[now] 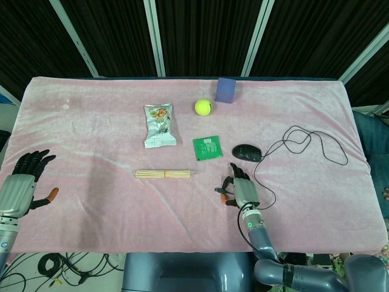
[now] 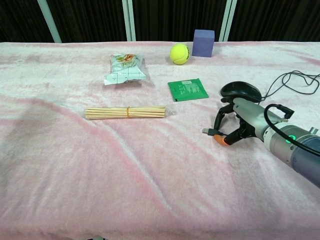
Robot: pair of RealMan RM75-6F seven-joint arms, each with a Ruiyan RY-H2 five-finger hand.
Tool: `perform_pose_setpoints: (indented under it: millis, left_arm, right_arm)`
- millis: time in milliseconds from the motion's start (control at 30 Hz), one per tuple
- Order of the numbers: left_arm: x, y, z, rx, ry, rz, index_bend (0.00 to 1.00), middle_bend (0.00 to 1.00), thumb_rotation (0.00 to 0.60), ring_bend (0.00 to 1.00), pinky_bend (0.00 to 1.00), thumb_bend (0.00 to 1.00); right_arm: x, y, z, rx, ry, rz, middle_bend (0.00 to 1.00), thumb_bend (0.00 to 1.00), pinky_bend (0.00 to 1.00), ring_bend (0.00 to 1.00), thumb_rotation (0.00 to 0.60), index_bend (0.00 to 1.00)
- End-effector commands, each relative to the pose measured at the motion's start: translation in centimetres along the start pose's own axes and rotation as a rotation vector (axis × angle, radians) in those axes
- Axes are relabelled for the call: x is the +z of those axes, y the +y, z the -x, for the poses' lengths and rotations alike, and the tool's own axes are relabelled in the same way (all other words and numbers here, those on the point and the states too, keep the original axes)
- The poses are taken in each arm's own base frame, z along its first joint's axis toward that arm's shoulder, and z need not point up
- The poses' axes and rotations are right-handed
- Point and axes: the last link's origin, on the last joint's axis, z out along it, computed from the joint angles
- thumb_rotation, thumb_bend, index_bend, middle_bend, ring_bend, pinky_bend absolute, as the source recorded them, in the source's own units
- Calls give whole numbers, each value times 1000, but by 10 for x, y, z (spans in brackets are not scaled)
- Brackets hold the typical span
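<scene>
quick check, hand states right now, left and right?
Left hand: open, fingers apart, holding nothing, near the table's left edge.
Right hand: fingers curled over the USB plug of the mouse cable; whether it grips it cannot be told.
</scene>
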Motion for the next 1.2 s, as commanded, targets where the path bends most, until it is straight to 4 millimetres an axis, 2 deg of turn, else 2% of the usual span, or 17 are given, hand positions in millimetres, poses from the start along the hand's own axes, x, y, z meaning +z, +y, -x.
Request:
perform_pose_setpoints:
  millis: [33, 333, 667, 767, 933, 1100, 1200]
  left_arm:
    - [0, 0, 0, -1, 2, -2, 145, 65, 600, 0, 0, 317]
    - [-1, -1, 0, -10, 1, -9, 145, 65, 600, 0, 0, 318]
    - [-1, -1, 0, -10, -2, -16, 145, 65, 600, 0, 0, 317]
    - [-1, -1, 0, -9, 1, -16, 145, 65, 600, 0, 0, 318]
    - [-2, 0, -1, -12, 8, -16, 145, 65, 600, 0, 0, 317]
    - [-2, 0, 0, -10, 10, -18, 145, 65, 600, 0, 0, 318]
    - [-3, 1, 0, -8, 10, -18, 145, 65, 600, 0, 0, 318]
  right_arm:
    - [0, 0, 1, -5, -1, -1, 0, 353, 133, 57, 600, 609]
    - [-12, -7, -10, 51, 25, -58, 0, 397, 133, 57, 600, 632]
    - [-48, -6, -52, 65, 113, -162, 0, 398, 133, 56, 600, 640]
    - [-66, -4, -72, 77, 147, -198, 0, 398, 133, 56, 600, 643]
    - [-107, 3, -112, 119, 219, -286, 0, 398, 133, 56, 600, 646]
    - [-137, 7, -135, 196, 284, -353, 0, 398, 133, 58, 600, 646]
    - [-152, 10, -143, 216, 309, -391, 0, 398, 133, 58, 600, 645]
